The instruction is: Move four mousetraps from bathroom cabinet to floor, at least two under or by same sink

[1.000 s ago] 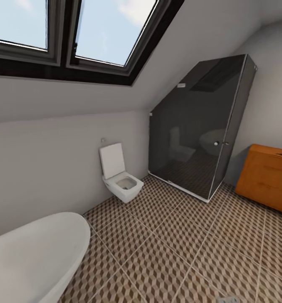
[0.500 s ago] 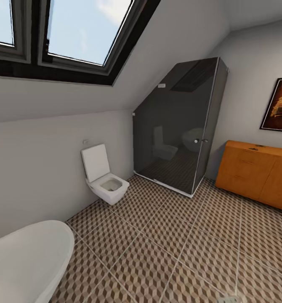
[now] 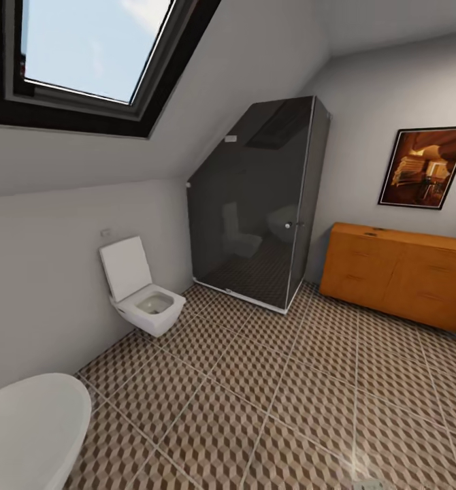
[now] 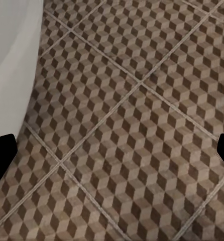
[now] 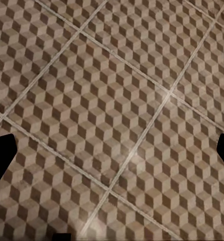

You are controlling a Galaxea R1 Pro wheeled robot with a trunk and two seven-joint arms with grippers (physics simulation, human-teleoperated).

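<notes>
A smooth orange-brown wooden cabinet (image 3: 399, 273) stands on cube-patterned floor (image 3: 269, 401) tiles; both pincers gape wide, empty.

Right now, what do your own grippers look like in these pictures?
Little of them shows: each wrist view has two flat black fingertips at its side edges, the left gripper and right gripper alike, over the patterned bathroom floor. No cables or markings are visible.
</notes>
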